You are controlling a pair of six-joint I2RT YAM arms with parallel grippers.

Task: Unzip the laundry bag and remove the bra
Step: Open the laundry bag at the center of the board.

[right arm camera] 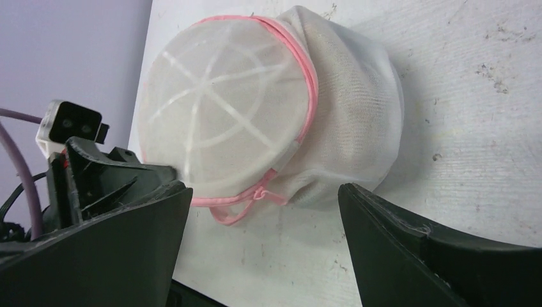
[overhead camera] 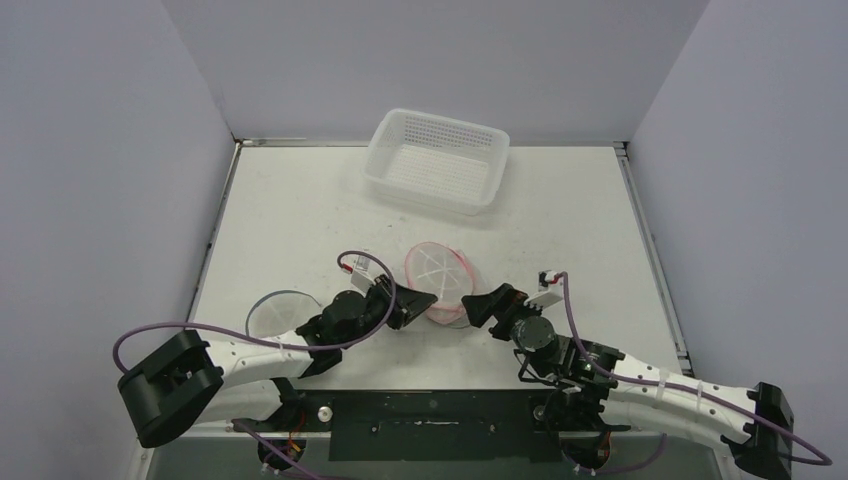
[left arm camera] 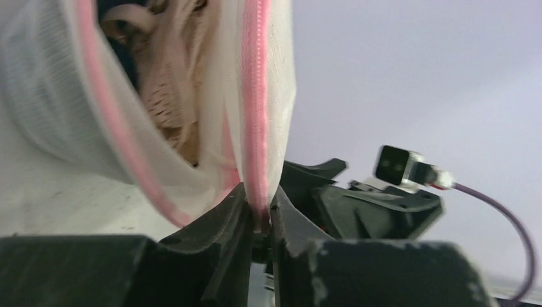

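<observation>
Clamping left claw [left arm camera: 259, 217] on the zipper edge [left arm camera: 255, 115] of the laundry bag [overhead camera: 437, 280], holding right claw [right arm camera: 263, 195] wide beside it, leaving bra [left arm camera: 169, 96] inside

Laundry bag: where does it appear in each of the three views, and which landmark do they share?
Top external: laundry bag mid-table, between left gripper and right gripper.
Left wrist: upper left, its pink zipper trim pinched by the left gripper.
Right wrist: centre, beyond the open right gripper.
Shared landmark: the pink zipper trim.

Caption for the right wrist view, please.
Open right gripper faces the pink-trimmed laundry bag; left gripper pinches its edge.
</observation>
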